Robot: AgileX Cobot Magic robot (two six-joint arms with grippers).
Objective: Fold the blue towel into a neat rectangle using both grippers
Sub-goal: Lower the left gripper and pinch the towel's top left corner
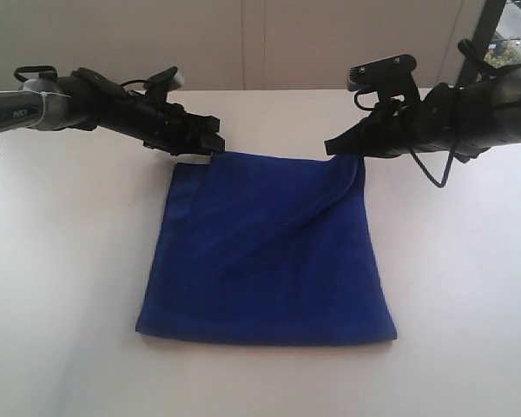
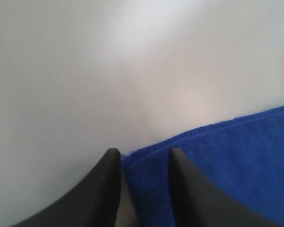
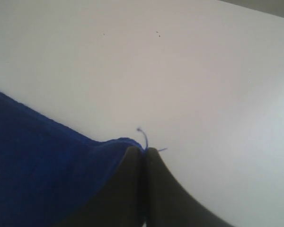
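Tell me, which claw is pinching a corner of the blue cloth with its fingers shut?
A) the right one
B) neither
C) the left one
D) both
A: the right gripper is shut on a corner of the blue towel; the left gripper stands open.

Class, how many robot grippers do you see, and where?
2. In the exterior view, the left gripper is at the blue towel's upper left corner, jaws apart; the right gripper pinches its upper right corner. None appears hidden.
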